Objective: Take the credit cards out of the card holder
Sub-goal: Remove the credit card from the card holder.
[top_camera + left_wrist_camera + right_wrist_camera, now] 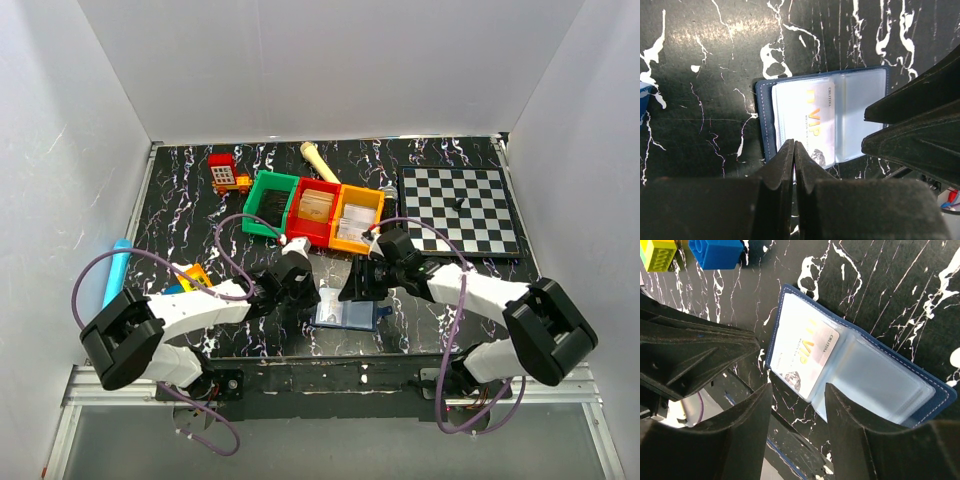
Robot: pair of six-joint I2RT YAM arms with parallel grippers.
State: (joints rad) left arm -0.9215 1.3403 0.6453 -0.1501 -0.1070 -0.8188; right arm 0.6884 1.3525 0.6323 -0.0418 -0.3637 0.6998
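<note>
Here, the extraction step: left claw (794, 147), pressed together, at the open navy-blue folding card holder's (860, 100) left edge; spread right claw (800, 390) should next pinch the pale gold-lettered VIP card (805, 120).

White panel walls (330, 60) enclosed the workspace on three sides. The table (180, 200) bore a black surface veined with white, marble-fashion. Lighting was even and diffuse.

A chessboard (459, 210) lies right of three coloured bins (308, 238), a toy truck (228, 173) left of them.
</note>
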